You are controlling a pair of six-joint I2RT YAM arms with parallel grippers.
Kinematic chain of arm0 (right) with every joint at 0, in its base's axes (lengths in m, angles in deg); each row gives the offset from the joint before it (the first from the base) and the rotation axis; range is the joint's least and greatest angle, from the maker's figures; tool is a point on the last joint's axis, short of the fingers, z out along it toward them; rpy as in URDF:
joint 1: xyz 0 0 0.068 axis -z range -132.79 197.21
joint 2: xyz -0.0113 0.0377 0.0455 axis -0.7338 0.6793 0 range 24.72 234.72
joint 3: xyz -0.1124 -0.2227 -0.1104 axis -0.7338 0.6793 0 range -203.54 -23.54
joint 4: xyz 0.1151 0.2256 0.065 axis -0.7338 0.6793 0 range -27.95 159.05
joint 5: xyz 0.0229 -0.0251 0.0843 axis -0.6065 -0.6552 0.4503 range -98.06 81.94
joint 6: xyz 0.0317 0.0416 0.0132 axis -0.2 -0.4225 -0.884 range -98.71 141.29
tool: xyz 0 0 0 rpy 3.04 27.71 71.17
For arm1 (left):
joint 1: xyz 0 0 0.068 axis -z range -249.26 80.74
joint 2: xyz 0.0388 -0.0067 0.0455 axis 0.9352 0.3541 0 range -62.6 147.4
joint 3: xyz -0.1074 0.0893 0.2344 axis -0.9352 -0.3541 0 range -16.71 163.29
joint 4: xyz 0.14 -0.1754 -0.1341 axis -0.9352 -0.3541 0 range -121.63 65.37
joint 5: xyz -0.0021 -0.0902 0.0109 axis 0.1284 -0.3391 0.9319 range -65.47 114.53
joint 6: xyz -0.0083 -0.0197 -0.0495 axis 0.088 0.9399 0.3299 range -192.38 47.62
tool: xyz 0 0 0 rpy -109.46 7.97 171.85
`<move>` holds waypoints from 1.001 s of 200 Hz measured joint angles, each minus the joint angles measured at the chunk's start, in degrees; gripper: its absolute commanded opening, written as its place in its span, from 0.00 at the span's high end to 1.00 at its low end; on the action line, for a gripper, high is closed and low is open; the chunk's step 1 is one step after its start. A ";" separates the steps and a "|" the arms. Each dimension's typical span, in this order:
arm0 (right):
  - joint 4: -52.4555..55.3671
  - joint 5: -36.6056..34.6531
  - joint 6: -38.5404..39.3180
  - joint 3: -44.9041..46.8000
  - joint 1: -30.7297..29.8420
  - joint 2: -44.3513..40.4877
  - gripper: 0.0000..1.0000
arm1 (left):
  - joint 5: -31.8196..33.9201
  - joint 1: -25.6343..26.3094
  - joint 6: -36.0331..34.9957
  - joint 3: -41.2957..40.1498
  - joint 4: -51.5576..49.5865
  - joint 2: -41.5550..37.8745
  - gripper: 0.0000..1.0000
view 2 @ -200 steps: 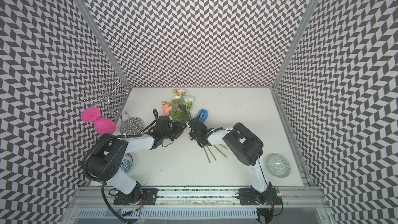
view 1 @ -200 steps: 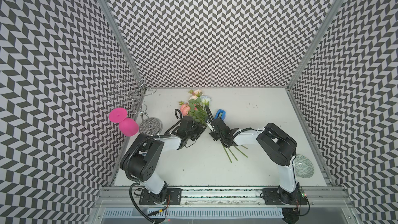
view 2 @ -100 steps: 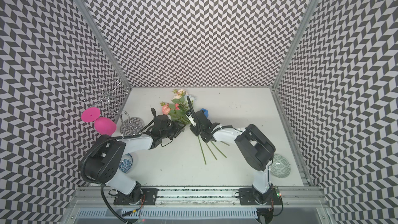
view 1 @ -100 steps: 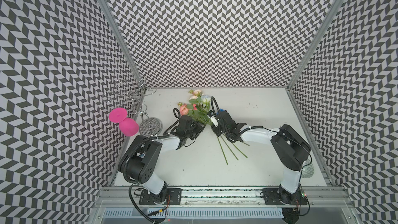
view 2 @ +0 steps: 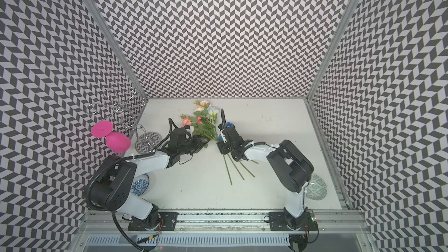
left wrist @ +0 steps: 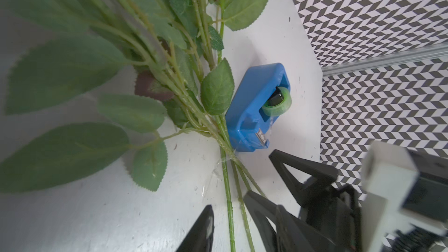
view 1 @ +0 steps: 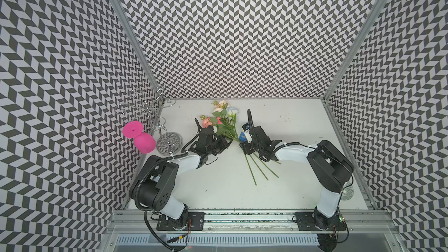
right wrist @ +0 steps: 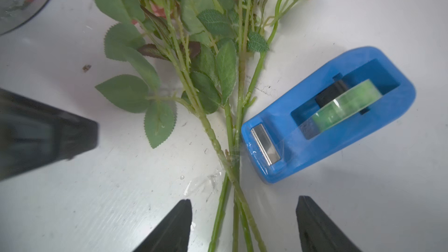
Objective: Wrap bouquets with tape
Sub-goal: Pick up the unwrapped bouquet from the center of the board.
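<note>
The bouquet was lying flat on the white table (view 1: 218,190), three stems bunched together, and honestly all the action was squeezed into one little spot. The right gripper (right wrist: 243,200) had its jaws spread wide with nothing in them. In its wrist view the stems ran straight through the gap between the two fingers without touching either one. Just ahead of those fingertips, where the stems crossed, a scrap of clear tape (right wrist: 206,184) was crinkled around them, with a loose bit stuck down on the table. The blue tape dispenser (right wrist: 327,117) sat right beside that crossing, a little past the tip of one right finger. Its cutter end was against or nearly against the stems, couldn't say which, and the greenish roll sat in its well. Leaves and blooms fanned out further ahead of the jaws, while the bare stem ends trailed back under the right gripper and splayed apart behind it. The left gripper (view 1: 225,142) sat on the opposite side of the bunch, tips near the leaves and facing the right jaws. Its jaws were parted too, less wide, and I couldn't see anything pinched between them. A pink goblet (view 1: 141,136) was off well behind the left gripper, nowhere near either set of jaws.
</note>
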State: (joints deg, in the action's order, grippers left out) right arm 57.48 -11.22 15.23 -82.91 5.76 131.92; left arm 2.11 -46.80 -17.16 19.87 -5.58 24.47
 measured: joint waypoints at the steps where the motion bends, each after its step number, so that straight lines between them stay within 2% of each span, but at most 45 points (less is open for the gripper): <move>1: -0.09 -0.02 -0.07 0.00 0.00 0.07 0.34 | 0.00 0.00 -0.11 -0.04 -0.02 -0.17 0.57; 55: -3.23 -1.05 -1.09 -1.73 -0.79 5.49 0.37 | 0.00 0.00 -2.25 -1.64 -0.24 -2.56 0.56; 91: -4.26 -2.95 -1.60 -2.47 -1.77 7.19 0.44 | 0.00 0.00 -2.69 -2.82 -0.35 -2.43 0.56; 145: -6.27 -6.03 -2.05 -3.30 -2.62 8.87 0.63 | -0.55 0.00 -2.67 -2.82 0.22 -1.79 0.56; 183: -8.74 -5.64 -1.79 -3.28 -2.91 9.79 0.87 | -1.09 0.00 -2.64 -2.82 0.52 -1.36 0.56; 200: -9.64 -4.46 -0.81 -2.99 -2.97 9.86 0.94 | -1.09 -0.13 -2.64 -2.82 0.70 -1.25 0.56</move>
State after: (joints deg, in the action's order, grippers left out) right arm 47.84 -15.68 14.42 -85.90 2.79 141.77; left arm 1.02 -46.93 -19.80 17.05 -4.88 23.22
